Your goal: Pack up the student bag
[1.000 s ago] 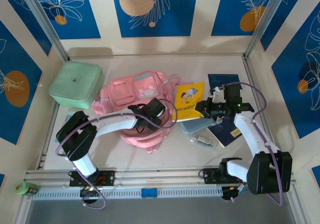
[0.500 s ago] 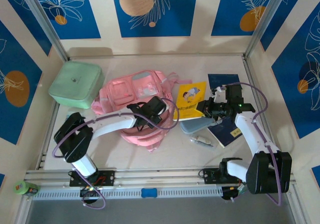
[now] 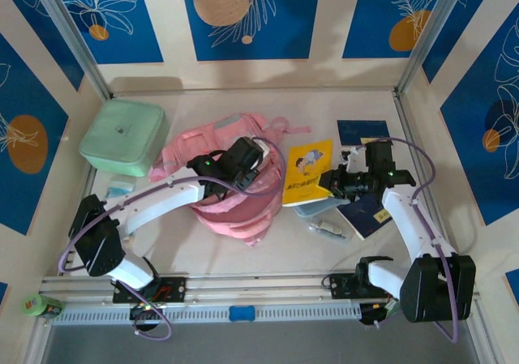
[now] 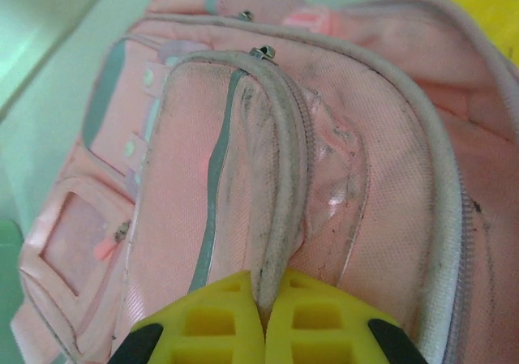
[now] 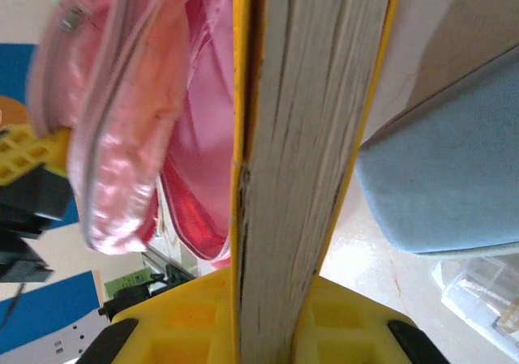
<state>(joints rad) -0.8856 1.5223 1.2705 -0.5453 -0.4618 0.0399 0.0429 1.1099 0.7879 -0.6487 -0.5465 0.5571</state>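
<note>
Near the middle of the worktop (image 3: 324,109) lies one pink student bag (image 3: 233,211), its zipper rim pinched between the left fingers (image 4: 215,323). Just beside it, the right fingers (image 5: 178,315) clamp one yellow book (image 3: 306,172). Around them are one mint box (image 3: 124,137), one grey-blue pencil case (image 3: 319,207) and two dark blue notebooks (image 3: 362,129).

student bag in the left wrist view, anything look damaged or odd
Nothing torn, but the student bag looks grubby: dark scuff marks run along the pale piping pinched by the left gripper, and its translucent pocket is creased.
</note>
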